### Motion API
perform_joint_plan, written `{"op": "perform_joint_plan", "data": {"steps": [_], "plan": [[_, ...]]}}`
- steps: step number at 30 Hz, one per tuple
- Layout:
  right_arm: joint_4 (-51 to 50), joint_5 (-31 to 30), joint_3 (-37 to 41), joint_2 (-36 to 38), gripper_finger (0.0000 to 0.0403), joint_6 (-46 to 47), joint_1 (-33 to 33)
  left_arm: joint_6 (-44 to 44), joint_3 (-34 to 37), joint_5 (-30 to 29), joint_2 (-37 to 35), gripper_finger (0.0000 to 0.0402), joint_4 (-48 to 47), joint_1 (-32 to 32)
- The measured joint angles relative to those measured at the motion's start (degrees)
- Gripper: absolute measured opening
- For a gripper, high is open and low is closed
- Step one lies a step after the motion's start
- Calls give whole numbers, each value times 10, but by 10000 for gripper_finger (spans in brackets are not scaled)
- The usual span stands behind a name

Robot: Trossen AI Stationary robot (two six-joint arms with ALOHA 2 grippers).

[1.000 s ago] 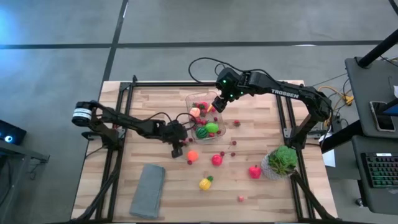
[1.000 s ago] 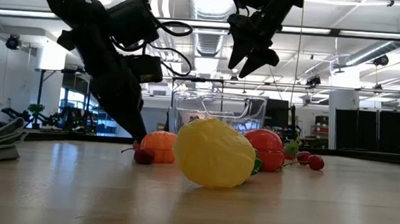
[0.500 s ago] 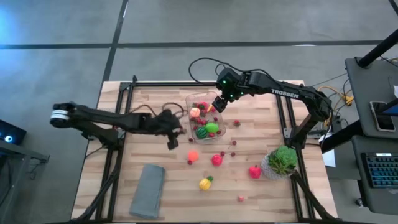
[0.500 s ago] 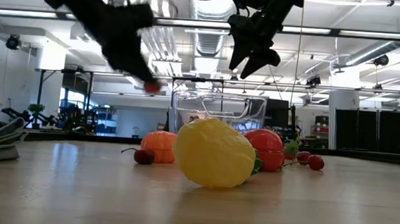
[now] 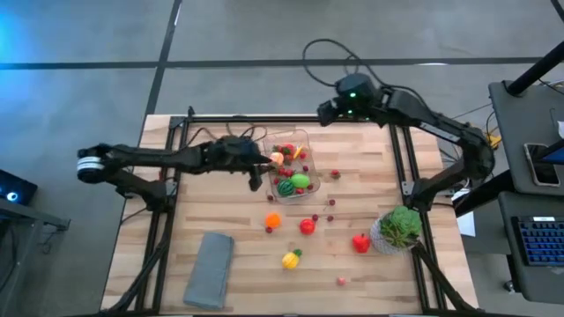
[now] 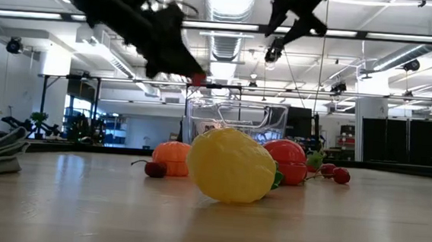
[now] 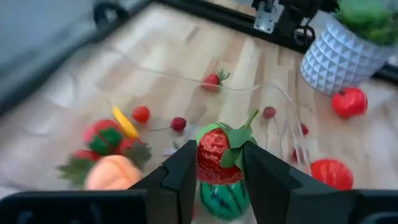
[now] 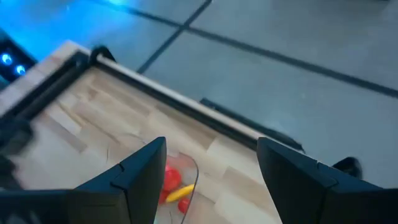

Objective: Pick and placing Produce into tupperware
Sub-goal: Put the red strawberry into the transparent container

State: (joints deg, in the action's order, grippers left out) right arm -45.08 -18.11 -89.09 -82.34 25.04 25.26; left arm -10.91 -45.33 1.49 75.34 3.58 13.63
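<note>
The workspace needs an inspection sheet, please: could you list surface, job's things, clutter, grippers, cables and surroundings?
Surface: wooden table, black frame rails along its edges.
Job's things: tupperware holds several pieces; orange, tomato, lemon, red fruit and berries loose on the table.
Clutter: grey cloth; potted plant.
Grippers: left gripper holds a strawberry above the tupperware; right gripper open, raised near the far edge.
Cables: black loop over the right arm.
Surroundings: keyboard on a side desk.

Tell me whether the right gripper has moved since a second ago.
Yes. In the high view the right gripper has pulled back from over the tupperware toward the table's far edge, and now hangs there empty with fingers open.
</note>
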Motion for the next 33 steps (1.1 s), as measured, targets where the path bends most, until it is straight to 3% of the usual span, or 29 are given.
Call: {"op": "perform_joint_plan", "data": {"steps": [3, 6, 11, 18, 24, 28, 33], "plan": [[-4, 0, 4, 23, 242, 3, 0, -53, -25, 33, 55, 102, -6, 19], [-15, 0, 8, 32, 244, 5, 0, -50, -57, 40, 93, 115, -2, 19], [-58, 0, 10, 35, 246, 22, 0, -50, -98, 39, 125, 171, -2, 19], [-170, 0, 12, 16, 245, 14, -2, -48, -98, 45, 110, 259, -14, 19], [-342, 6, 31, -12, 239, 20, -2, -52, -93, 45, 64, 278, -115, 18], [-365, 77, 90, -25, 236, 39, 7, -70, -88, 45, 36, 279, -193, 18], [-246, 216, 186, -43, 236, 95, 14, -83, -78, 45, 16, 279, -233, 18]]}}
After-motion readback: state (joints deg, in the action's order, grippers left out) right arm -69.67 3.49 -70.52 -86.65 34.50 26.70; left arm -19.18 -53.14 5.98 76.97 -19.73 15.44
